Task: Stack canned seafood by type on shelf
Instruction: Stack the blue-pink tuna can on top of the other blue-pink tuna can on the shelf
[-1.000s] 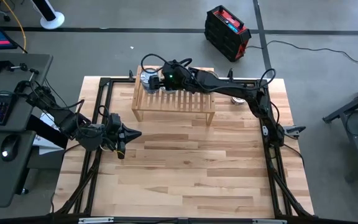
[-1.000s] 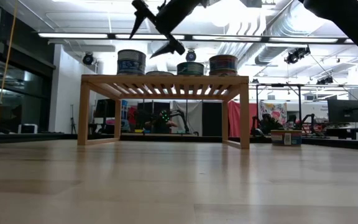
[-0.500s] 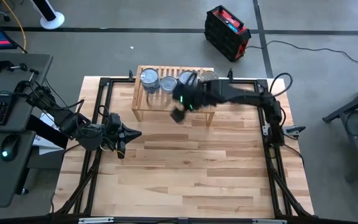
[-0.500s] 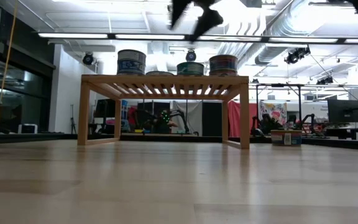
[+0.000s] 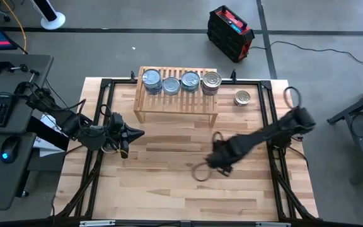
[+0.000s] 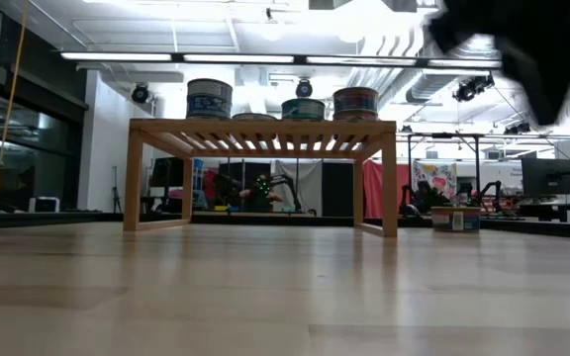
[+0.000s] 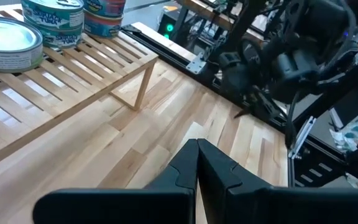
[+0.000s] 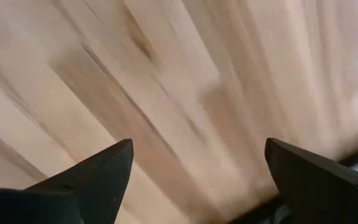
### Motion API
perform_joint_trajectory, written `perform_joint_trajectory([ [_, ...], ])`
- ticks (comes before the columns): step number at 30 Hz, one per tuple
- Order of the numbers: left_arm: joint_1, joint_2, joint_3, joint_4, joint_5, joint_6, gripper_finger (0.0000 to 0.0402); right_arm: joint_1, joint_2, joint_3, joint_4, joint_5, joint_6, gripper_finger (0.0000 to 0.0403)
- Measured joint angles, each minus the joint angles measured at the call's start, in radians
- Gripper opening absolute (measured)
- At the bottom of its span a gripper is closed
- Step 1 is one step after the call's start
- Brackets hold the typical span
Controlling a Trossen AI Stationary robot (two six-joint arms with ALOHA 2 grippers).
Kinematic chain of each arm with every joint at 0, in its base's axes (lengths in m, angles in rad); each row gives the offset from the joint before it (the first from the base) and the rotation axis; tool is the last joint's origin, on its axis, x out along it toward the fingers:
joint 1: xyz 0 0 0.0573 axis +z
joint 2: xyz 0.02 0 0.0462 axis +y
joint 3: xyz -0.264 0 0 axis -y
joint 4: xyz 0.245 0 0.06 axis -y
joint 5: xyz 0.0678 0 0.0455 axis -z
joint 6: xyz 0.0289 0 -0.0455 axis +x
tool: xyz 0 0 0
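Observation:
The shelf (image 5: 176,99) stands at the table's far side with the canned seafood in a row on its slatted top: a blue-labelled stack of tins (image 5: 151,80) at the left end, then lower silvery tins (image 5: 171,85) (image 5: 190,81) and a gold-toned stack (image 5: 212,82). One more tin (image 5: 242,98) lies on the table to the right of the shelf. My right gripper (image 5: 229,154) hangs open over bare table in front of the shelf, blurred, pointing down, its fingers (image 8: 104,174) wide apart with nothing between them. My left gripper (image 5: 130,134) waits shut at the table's left.
Black frame rails (image 5: 99,120) run along the table's left and right sides. The near half of the plank table (image 5: 169,195) is bare wood. In the left wrist view the shelf's corner leg (image 7: 143,87) stands ahead of my shut fingers.
My right gripper has swung away from above the shelf's left end toward the table's near edge and to the right, sinking and tipping until it points down; it stays open and carries nothing. The tins on the shelf stand as before.

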Motion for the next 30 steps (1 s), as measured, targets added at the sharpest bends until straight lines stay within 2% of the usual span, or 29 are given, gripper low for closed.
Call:
perform_joint_trajectory([
  [4, 0.000, 0.000, 0.000, -0.002, 0.000, 0.000, 0.0000, 0.073, -0.149, -0.209, 0.056, -0.021, 0.275, 0.0355],
  [9, 0.000, 0.000, 0.000, -0.004, 0.000, -0.003, 0.0000, 0.112, -0.290, -0.327, 0.038, 0.041, 0.642, 0.0355],
  [14, 0.000, 0.000, 0.000, -0.004, 0.000, -0.031, 0.0000, 0.109, -0.355, -0.419, 0.040, 0.184, 0.791, 0.0355],
  [18, 0.000, 0.000, 0.000, -0.005, 0.000, -0.073, 0.0000, -0.010, -0.375, -0.482, 0.041, 0.315, 0.861, 0.0339],
  [20, 0.000, 0.000, 0.000, -0.005, 0.000, -0.092, 0.0000, -0.086, -0.376, -0.511, 0.034, 0.359, 0.855, 0.0304],
  [22, 0.000, 0.000, 0.000, -0.005, 0.000, -0.102, 0.0000, -0.171, -0.376, -0.537, 0.049, 0.417, 0.848, 0.0246],
  [24, 0.000, 0.000, 0.000, -0.005, 0.000, -0.104, 0.0000, -0.261, -0.375, -0.565, 0.082, 0.478, 0.831, 0.0164],
  [26, 0.000, 0.000, 0.000, -0.005, 0.000, -0.106, 0.0000, -0.359, -0.375, -0.592, 0.129, 0.533, 0.810, 0.0066],
  [27, 0.000, 0.000, 0.000, -0.005, 0.000, -0.107, 0.0000, -0.407, -0.375, -0.606, 0.169, 0.567, 0.782, 0.0034],
  [28, 0.000, 0.000, 0.000, -0.005, 0.000, -0.109, 0.0000, -0.456, -0.375, -0.620, 0.215, 0.594, 0.755, 0.0021],
  [30, 0.000, 0.000, 0.000, -0.005, 0.000, -0.124, 0.0000, -0.563, -0.375, -0.645, 0.324, 0.631, 0.704, 0.0026],
])
